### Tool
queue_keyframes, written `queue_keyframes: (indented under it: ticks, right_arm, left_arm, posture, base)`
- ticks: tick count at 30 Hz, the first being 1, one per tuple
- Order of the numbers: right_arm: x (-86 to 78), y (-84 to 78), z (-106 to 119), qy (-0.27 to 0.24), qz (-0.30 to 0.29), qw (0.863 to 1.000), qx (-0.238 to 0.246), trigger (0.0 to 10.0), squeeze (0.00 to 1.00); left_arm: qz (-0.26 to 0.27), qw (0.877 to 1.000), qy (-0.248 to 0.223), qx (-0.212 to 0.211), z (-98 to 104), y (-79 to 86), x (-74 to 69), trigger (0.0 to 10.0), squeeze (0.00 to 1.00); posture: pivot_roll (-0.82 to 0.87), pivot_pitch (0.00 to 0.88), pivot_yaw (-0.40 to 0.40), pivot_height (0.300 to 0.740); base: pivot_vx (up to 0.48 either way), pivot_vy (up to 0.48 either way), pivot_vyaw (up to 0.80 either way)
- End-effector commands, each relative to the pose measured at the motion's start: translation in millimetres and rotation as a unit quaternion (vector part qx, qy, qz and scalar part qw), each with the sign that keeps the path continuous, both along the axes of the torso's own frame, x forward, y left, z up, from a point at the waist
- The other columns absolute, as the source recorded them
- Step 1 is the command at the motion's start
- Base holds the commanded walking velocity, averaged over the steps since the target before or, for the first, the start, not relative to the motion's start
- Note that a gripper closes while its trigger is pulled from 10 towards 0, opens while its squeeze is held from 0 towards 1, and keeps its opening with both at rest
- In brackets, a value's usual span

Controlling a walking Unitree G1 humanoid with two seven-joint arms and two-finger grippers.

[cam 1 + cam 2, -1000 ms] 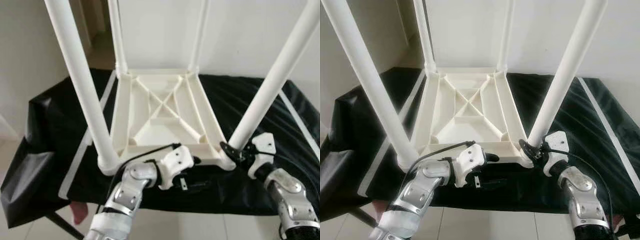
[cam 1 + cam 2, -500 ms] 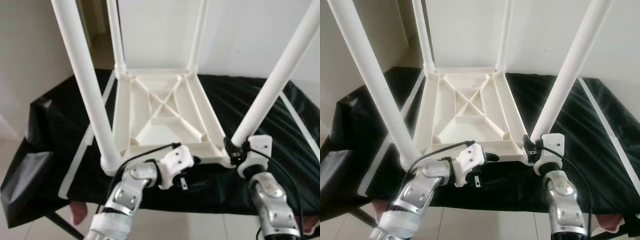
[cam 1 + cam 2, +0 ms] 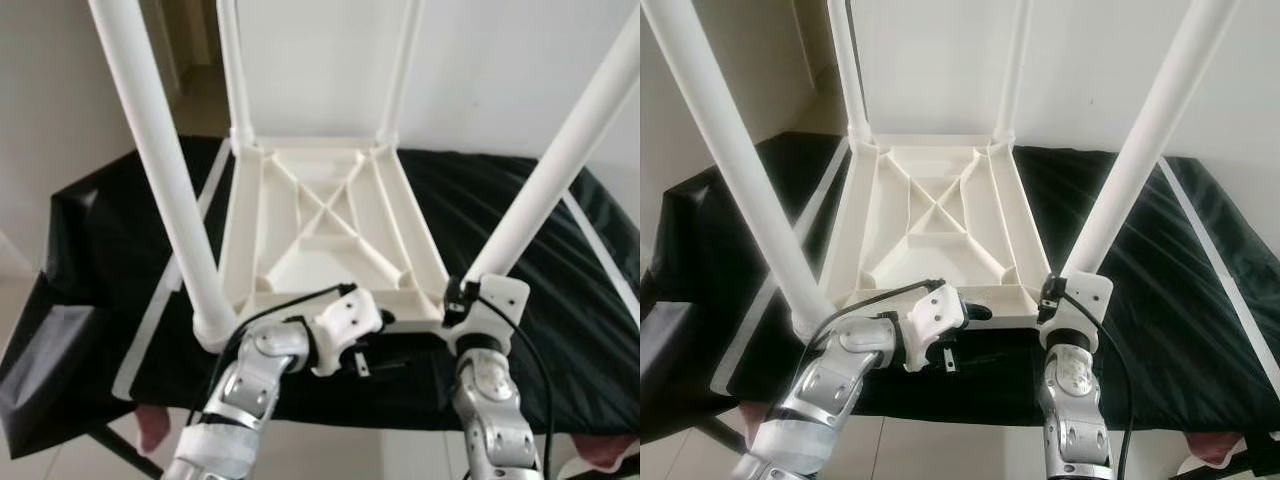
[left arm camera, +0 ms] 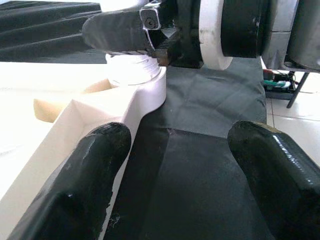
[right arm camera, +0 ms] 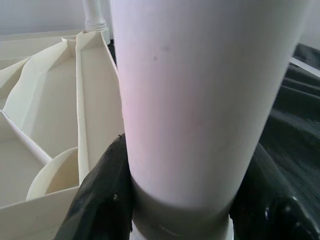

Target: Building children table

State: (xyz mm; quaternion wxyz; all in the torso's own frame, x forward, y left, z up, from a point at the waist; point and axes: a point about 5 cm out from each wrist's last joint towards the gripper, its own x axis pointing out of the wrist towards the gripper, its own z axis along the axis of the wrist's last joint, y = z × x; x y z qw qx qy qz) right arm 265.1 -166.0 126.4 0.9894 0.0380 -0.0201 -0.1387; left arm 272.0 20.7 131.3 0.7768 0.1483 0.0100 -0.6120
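Note:
The white children's table (image 3: 322, 226) lies upside down on a black cloth (image 3: 110, 250), its legs pointing up. My right gripper (image 3: 467, 292) is shut on the near right leg (image 3: 560, 165) just above its socket; in the right wrist view both fingers (image 5: 100, 200) press against that leg (image 5: 200, 90). My left gripper (image 4: 175, 165) is open at the tabletop's near edge, one finger (image 4: 80, 185) against the white rim (image 4: 100, 120), the other over the cloth. The near left leg (image 3: 160, 170) stands free.
The cloth-covered bench reaches the wall behind and drops off at the near edge to a tiled floor. White strips (image 3: 160, 310) lie on the cloth at both sides. Pinkish shapes (image 3: 150, 430) show at floor level under both near corners.
My right arm has swung in from the right to directly below the near right leg, the gripper turning round the leg's base while staying on it. The left arm has barely moved.

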Motion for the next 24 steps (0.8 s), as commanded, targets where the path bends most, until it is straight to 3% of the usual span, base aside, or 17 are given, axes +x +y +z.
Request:
queue_keyframes:
  ticks: [1, 10, 11, 12, 13, 24]
  right_arm:
    - [-3.2, 7.6, -12.9, 0.033, 0.011, 0.999, 0.022, 10.0, 0.0]
    - [-1.9, 6.2, -9.8, 0.03, -0.002, 0.999, 0.017, 10.0, 0.0]
    - [-1.7, 6.4, -9.4, 0.031, -0.001, 0.999, 0.015, 10.0, 0.68]
    - [-1.7, 6.4, -9.4, 0.031, -0.001, 0.999, 0.015, 10.0, 0.68]
    - [-1.5, 6.2, -9.2, 0.031, -0.001, 0.999, 0.015, 10.0, 1.0]
    - [-2.1, 1.9, -1.6, 0.012, 0.03, 0.999, 0.014, 10.0, 1.0]
  left_arm:
    - [0.072, 0.997, -0.017, -0.011, 1.7, 2.2, 6.6, 10.0, 0.0]
    - [0.072, 0.997, -0.022, -0.002, 0.9, 7.2, 8.4, 10.0, 0.0]
    - [0.072, 0.997, -0.022, -0.002, 0.8, 7.4, 8.5, 10.0, 0.0]
    - [0.072, 0.997, -0.022, -0.002, 0.8, 7.4, 8.5, 10.0, 0.0]
    - [0.072, 0.997, -0.022, -0.001, 0.7, 7.7, 8.6, 10.0, 0.0]
    - [0.073, 0.997, -0.02, -0.004, 0.4, 4.9, 6.6, 10.0, 0.0]
  posture:
    - [-0.03, 0.0, 0.005, 0.74]
    - [-0.02, 0.0, 0.004, 0.74]
    - [-0.02, 0.0, 0.003, 0.74]
    - [-0.02, 0.0, 0.003, 0.74]
    - [-0.02, 0.0, 0.002, 0.74]
    - [-0.03, 0.0, -0.002, 0.74]
  base:
    - [0.0, 0.0, 0.0]
    - [0.0, 0.0, 0.0]
    - [0.0, 0.0, 0.0]
    - [0.0, 0.0, 0.0]
    - [0.0, 0.0, 0.0]
    - [0.0, 0.0, 0.0]
